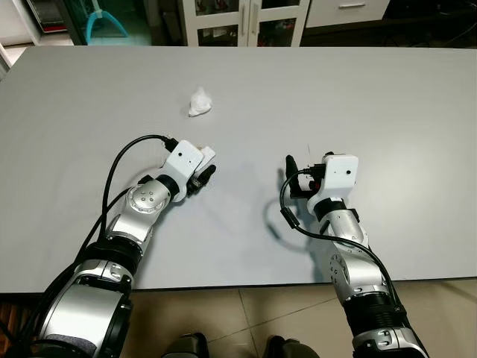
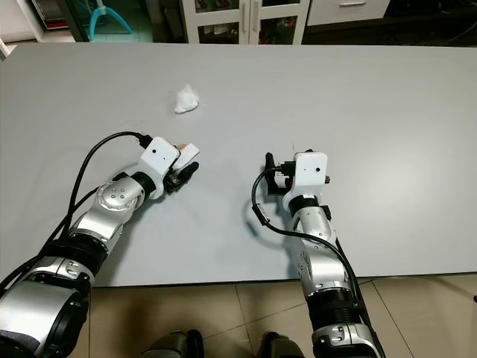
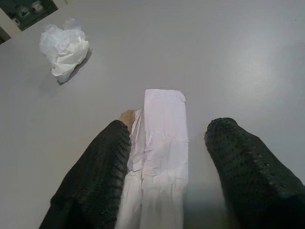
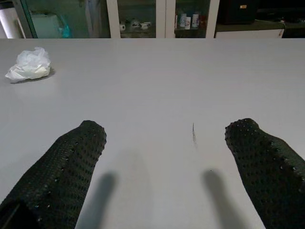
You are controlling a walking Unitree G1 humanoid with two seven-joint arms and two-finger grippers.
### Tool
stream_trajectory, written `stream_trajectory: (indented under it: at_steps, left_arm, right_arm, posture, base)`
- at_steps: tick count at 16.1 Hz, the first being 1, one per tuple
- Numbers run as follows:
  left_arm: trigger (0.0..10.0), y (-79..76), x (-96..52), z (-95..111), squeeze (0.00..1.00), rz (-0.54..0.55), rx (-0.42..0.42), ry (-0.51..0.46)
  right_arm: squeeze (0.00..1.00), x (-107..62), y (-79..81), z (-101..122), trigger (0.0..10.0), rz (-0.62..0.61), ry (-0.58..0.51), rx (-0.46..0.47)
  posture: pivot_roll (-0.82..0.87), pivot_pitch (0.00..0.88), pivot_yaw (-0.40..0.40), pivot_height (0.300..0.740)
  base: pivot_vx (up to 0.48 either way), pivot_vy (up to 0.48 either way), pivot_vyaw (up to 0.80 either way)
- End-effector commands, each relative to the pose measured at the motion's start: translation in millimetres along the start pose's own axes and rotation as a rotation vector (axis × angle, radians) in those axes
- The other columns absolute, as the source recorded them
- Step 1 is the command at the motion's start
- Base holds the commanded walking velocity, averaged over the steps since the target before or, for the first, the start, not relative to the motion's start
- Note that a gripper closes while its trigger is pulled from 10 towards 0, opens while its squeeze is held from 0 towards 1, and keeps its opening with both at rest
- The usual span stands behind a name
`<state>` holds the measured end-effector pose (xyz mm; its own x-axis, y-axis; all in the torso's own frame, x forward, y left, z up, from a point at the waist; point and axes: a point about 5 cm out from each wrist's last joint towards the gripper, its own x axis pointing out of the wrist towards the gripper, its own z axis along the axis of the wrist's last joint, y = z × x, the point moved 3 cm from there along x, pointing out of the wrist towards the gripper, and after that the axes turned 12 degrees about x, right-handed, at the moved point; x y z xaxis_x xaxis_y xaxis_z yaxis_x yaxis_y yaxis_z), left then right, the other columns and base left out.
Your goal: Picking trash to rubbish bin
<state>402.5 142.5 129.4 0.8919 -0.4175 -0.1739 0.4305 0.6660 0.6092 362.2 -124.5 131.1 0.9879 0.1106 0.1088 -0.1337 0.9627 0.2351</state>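
A crumpled white tissue [image 1: 200, 102] lies on the grey table [image 1: 387, 112], far from its front edge. Nearer to me, a flat white paper strip [image 3: 161, 143] rests on the table between the fingers of my left gripper [image 1: 203, 170]. That gripper is open: one finger [image 3: 97, 171] touches the strip's edge, while the other finger [image 3: 250, 167] stands apart from it. The tissue [image 3: 64, 48] sits ahead of this gripper and to its left. My right gripper [image 1: 297, 176] rests low over the table to the right, open with bare tabletop between its fingers [image 4: 71, 167].
White glass-door cabinets [image 1: 246, 19] and a teal stool [image 1: 108, 26] stand beyond the table's far edge. Tiled floor [image 1: 246, 321] shows below the table's front edge. A black cable [image 1: 119, 160] loops off my left forearm.
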Motion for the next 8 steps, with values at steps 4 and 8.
stream_trajectory:
  at_steps: [4, 8]
  left_arm:
    - [0.0, -11.2, -1.8, -10.7, 0.0, -0.053, -0.011, 0.045]
    - [0.0, -11.5, -1.8, -10.1, 0.0, -0.055, -0.01, 0.042]
  right_arm:
    - [0.0, -1.5, -1.7, -1.6, 10.0, 0.001, 0.014, 0.003]
    - [0.0, -1.7, -1.6, -1.6, 10.0, 0.002, 0.014, 0.003]
  posture:
    - [0.0, 0.166, 0.004, 0.74]
    - [0.0, 0.166, 0.004, 0.74]
  base:
    - [0.0, 0.0, 0.0]
    - [0.0, 0.0, 0.0]
